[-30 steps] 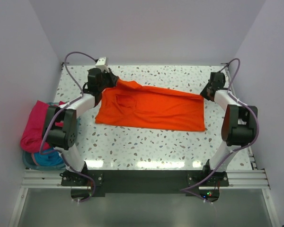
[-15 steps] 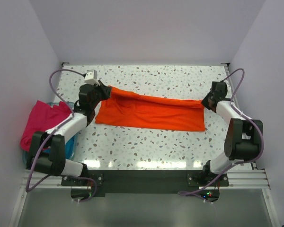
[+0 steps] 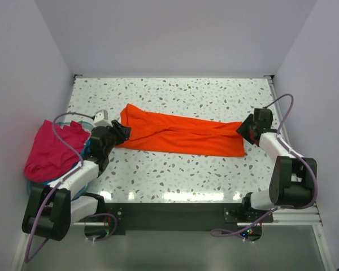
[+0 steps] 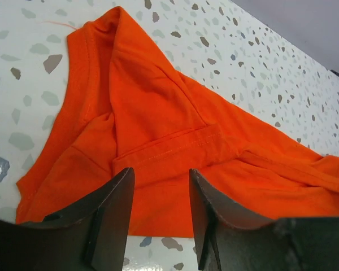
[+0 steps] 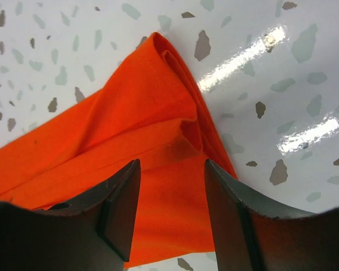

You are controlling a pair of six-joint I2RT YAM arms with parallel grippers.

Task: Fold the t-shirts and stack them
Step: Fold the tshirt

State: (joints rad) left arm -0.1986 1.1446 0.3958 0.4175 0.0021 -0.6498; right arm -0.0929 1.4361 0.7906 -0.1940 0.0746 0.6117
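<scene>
Orange t-shirt [image 3: 181, 134] lies between left end effector [image 4: 160, 175] and right end effector [image 5: 172, 165], both spread; pink t-shirt [image 3: 51, 149] covers tub [image 3: 31, 185].

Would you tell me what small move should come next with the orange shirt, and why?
Probably the right hand should lower and close on the end corner of the orange t-shirt. The shirt lies as a long narrow band on the table, so a crosswise fold seems due. Both this hand and the left hand are open and empty at its ends.
</scene>
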